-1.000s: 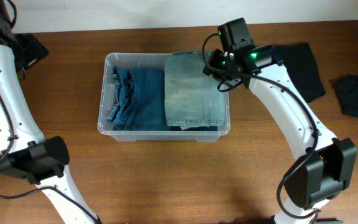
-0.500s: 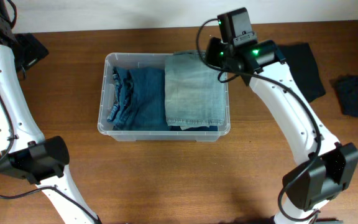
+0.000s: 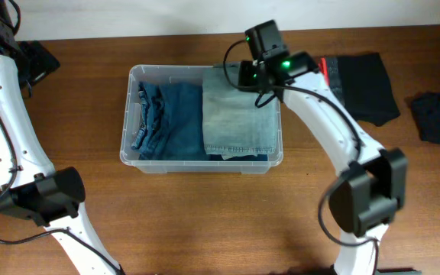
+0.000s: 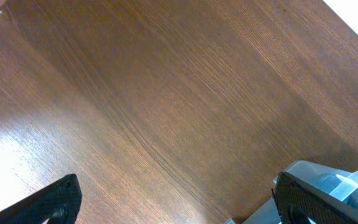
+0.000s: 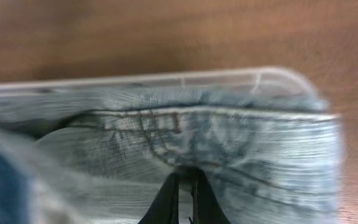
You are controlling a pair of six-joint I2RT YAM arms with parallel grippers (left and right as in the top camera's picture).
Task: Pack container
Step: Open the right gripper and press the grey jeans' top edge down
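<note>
Pale jeans (image 3: 239,114) in container (image 3: 127,122), right fingers (image 5: 165,200) closed against them.

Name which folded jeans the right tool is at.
The light-wash jeans in the container's right half; the darker blue jeans lie to their left, away from the right tool.

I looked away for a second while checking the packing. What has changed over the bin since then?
The right gripper swung left along the far rim of the container, over the far edge of the light jeans, and its jaws closed. Whether they pinch denim is unclear. The light jeans, dark jeans, container and left arm stayed put.
</note>
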